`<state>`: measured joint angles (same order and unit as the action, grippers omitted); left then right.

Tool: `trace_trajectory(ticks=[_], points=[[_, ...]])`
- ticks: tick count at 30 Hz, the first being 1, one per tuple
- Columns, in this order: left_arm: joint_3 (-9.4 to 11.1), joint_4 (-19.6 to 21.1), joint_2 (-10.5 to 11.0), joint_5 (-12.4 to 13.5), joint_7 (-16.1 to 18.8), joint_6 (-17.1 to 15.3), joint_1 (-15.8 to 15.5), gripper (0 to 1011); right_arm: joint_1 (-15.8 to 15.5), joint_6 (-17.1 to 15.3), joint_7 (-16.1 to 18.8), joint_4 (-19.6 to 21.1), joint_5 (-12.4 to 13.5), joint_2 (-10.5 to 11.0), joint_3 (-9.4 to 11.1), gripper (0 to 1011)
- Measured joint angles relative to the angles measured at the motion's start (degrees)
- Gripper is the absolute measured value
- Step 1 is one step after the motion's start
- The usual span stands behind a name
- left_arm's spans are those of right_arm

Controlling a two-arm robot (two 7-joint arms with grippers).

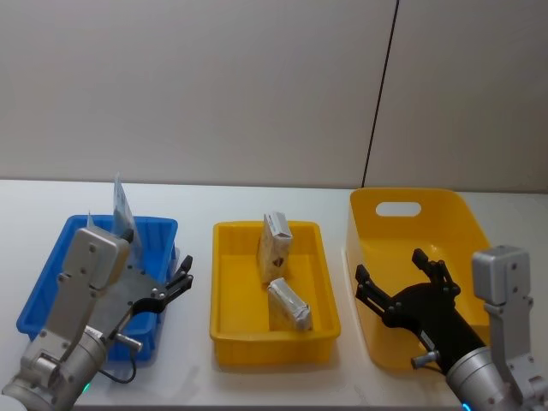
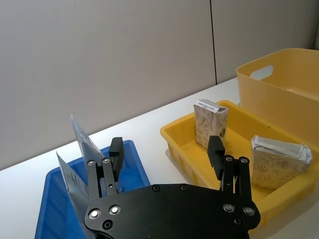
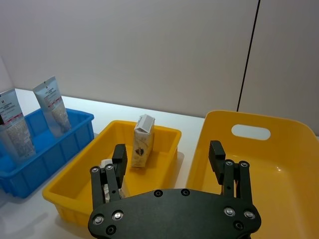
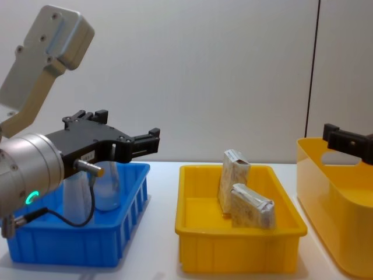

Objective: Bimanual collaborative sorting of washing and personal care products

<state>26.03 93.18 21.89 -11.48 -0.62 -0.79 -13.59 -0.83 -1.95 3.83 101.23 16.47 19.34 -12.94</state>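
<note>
1. Black fingers spread wide, the left gripper hovers at the edge of the blue bin that faces the yellow tray. It holds nothing and touches nothing.
2. Across the table, the right gripper hangs over the near left part of the tall yellow tub. Its jaws are just as far apart and it is empty.
3. Two pale-blue tubes stand in the blue bin with their flat crimped ends up, leaning slightly, close behind the left gripper in the chest view.
4. In the yellow tray, a standing packet rises at the back and a fallen packet lies on its side just in front. The two do not touch.
5. The tubes look light, soft-walled and smooth, so likely to slip or bulge under a hard squeeze. The safest hold is probably across the flat faces at mid-body, below the thin crimp, which would fold if pinched.
6. The packets look light and crinkly, and their wrapping seems apt to yield. A moderate pinch across the narrow sides of the standing one should serve. The fallen one looks better taken from above, across its width.
7. Both sets of jaws are open wider than either product appears to need.
</note>
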Motion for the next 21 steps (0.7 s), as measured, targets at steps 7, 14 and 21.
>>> trace_trajectory(ticks=[7,14,21], points=[[0.0,0.0,0.0,0.0,0.0,0.0,0.0,1001,0.0,0.0,0.0,0.0,0.0,0.0,0.0,1003],[0.0,0.0,0.0,0.0,0.0,0.0,0.0,1001,0.0,0.0,0.0,0.0,0.0,0.0,0.0,1003],[0.0,0.0,0.0,0.0,0.0,0.0,0.0,1001,0.0,0.0,0.0,0.0,0.0,0.0,0.0,1003]])
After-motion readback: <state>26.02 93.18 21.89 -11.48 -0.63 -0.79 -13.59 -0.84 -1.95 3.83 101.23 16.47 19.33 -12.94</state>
